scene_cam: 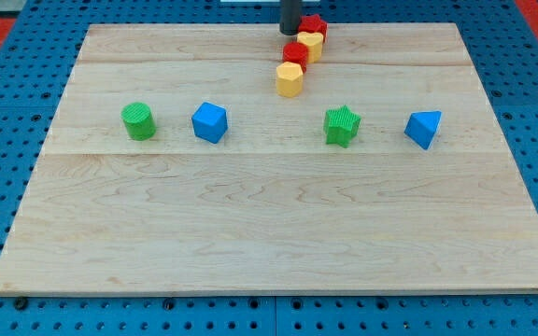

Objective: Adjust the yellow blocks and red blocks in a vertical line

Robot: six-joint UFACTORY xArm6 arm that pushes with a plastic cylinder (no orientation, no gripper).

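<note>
Four blocks form a slanted chain near the view's top centre. A red star block (317,24) is highest, then a yellow block (310,45), a red cylinder block (295,54) and a yellow pentagon block (290,80) lowest, each touching its neighbour. The chain leans from upper right to lower left. My tip (290,32) is at the top edge of the wooden board (269,224), just left of the red star and yellow block, above the red cylinder.
A green cylinder block (138,121) and a blue cube block (209,122) sit at the left. A green star block (342,126) and a blue wedge-shaped block (423,129) sit at the right. All four lie in one row across the middle.
</note>
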